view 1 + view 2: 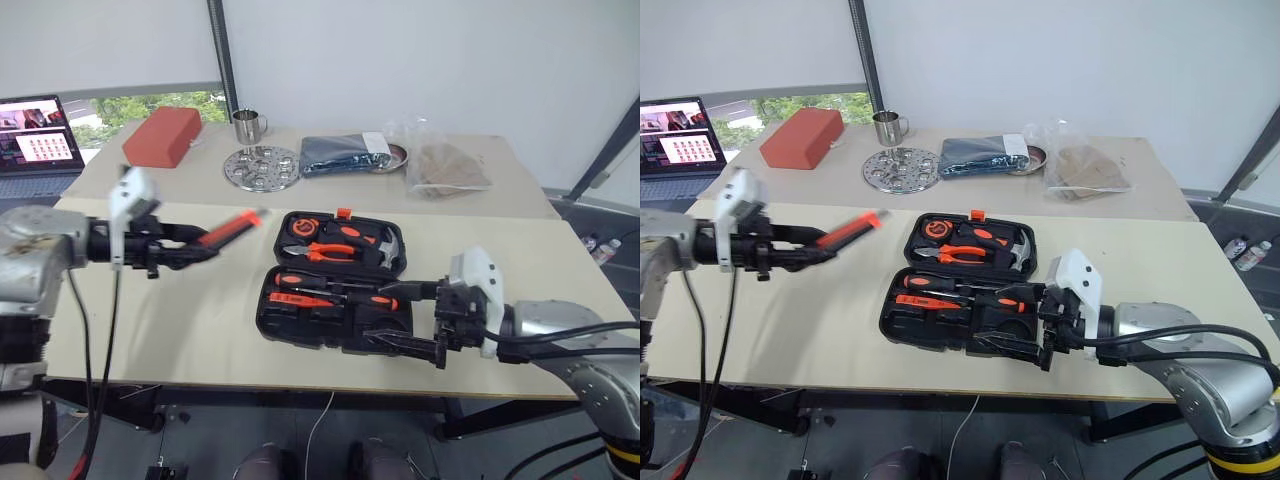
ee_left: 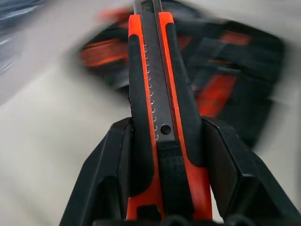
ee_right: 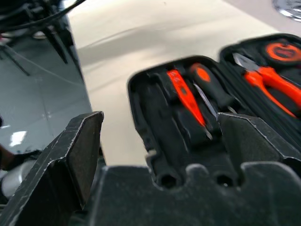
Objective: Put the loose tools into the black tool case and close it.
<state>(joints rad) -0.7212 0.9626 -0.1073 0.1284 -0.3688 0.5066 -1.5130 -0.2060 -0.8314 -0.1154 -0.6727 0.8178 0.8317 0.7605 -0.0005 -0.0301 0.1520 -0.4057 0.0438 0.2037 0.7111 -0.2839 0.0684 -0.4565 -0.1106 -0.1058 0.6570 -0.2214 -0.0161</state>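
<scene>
Lying open on the table (image 1: 200,330) is one black tool case (image 1: 340,275), with one hammer (image 1: 378,240), one pair of pliers (image 1: 335,252) and one tape measure (image 1: 301,229) in its far half; the near half holds one red screwdriver (image 1: 300,299) and two black-orange screwdrivers (image 1: 345,286). At nine o'clock of the case, the left gripper (image 1: 190,250) holds one utility knife (image 1: 228,228) clear of the table. The left wrist view shows both fingers (image 2: 117,160) clamped on the knife's sides. In the right wrist view, the right gripper (image 3: 160,141) gapes wide and empty by the case's near edge.
</scene>
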